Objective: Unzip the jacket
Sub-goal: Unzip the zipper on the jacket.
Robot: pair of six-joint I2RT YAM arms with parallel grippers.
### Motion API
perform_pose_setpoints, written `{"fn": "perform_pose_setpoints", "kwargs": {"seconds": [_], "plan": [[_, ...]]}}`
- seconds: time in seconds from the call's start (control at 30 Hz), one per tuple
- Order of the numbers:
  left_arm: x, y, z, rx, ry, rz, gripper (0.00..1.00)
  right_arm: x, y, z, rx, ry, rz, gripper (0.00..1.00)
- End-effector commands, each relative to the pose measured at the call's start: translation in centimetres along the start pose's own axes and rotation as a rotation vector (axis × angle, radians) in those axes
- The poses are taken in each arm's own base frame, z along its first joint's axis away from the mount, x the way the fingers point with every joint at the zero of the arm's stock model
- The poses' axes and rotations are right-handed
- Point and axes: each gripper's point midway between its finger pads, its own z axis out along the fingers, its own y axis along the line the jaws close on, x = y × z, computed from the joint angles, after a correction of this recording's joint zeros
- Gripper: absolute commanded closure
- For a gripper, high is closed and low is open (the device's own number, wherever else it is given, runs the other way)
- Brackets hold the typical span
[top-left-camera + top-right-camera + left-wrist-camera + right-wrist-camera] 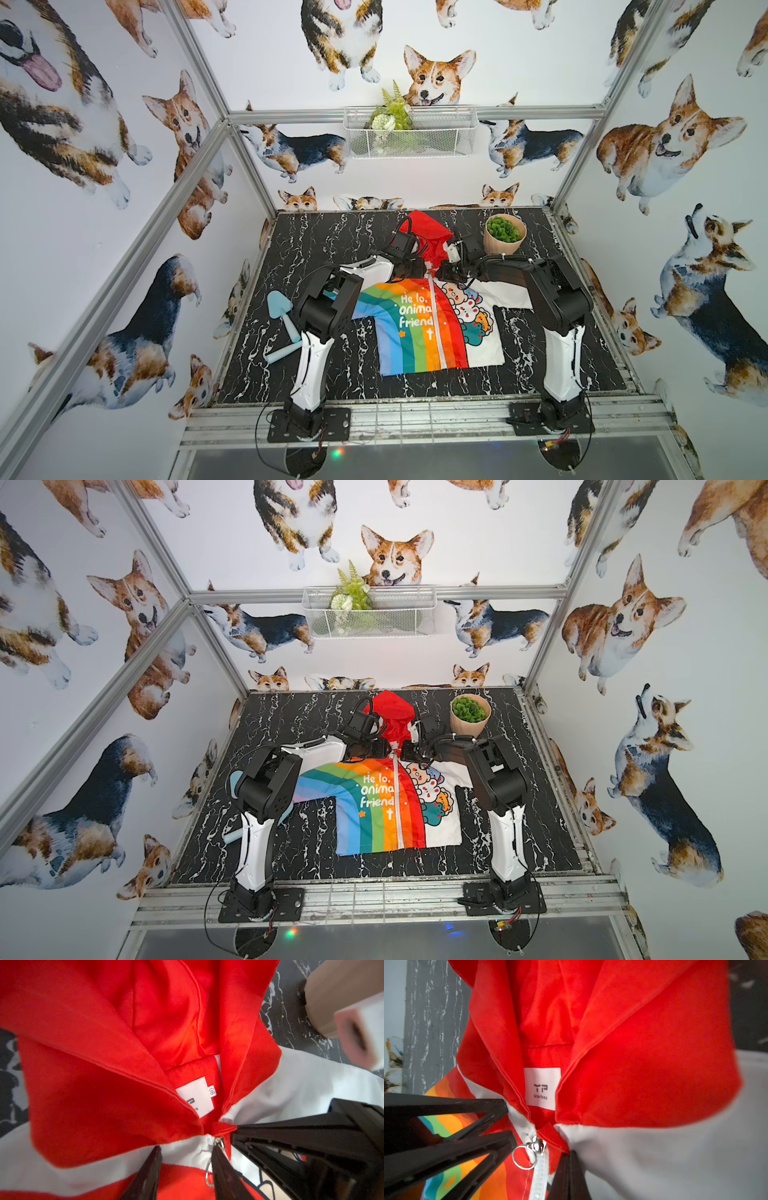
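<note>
- The jacket (415,328) lies flat in the middle of the desk (316,249). Its hood (424,230) points to 12 o'clock and its hem to 6. The rainbow half is at 9 and the white cartoon half at 3. The zip (539,1180) looks done up right to the collar.
- It is thin, floppy cloth, surely light and probably a bit slick. I'd expect it to bunch up and slide along with any tug rather than hold its ground, so the collar wants pinning while the zip is drawn toward 6.
- The place to take hold is the small shiny slider (538,1144) with its wire ring (522,1157), just under the collar. It is tiny and easy to fumble.
- The right pincer (569,1154) has its prongs pressed together. It is nipping the collar edge by the red flap, at 3 o'clock of the slider.
- The left pincer (186,1147) has its prongs apart, tips down on the white collar band at 9 o'clock of the slider. The ring lies just beside one prong. Whether it nips any cloth, I cannot tell.
- A tan pot (498,248) stands on the desk at 1 o'clock of the jacket, near the hood, and holds a green plant (503,228).
- A white wire basket (449,137) hangs on the far wall at 12 o'clock. It holds leafy sprigs with white blooms (388,116).
</note>
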Motion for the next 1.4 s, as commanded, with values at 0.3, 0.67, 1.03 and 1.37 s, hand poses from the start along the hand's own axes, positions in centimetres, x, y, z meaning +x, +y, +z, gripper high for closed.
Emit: {"fn": "perform_pose_setpoints", "kwargs": {"seconds": [0.3, 0.67, 1.03, 1.37], "plan": [[1.0, -0.8, 1.1, 0.088, 0.038, -0.057, 0.58, 3.8, -2.7, 1.0, 0.067, 0.132, 0.104, 0.97], [1.2, -1.0, 1.9, 0.143, 0.047, -0.124, 0.65, 4.2, -3.0, 1.2, 0.069, 0.143, 0.113, 0.97], [1.3, -0.7, 1.8, 0.137, 0.049, -0.129, 0.94, 4.1, -3.1, 1.0, 0.087, 0.142, 0.11, 0.97], [0.5, -1.2, 0.8, 0.169, 0.028, -0.136, 1.0, 2.3, -1.7, -2.1, 0.087, 0.056, 0.069, 0.86]]}}
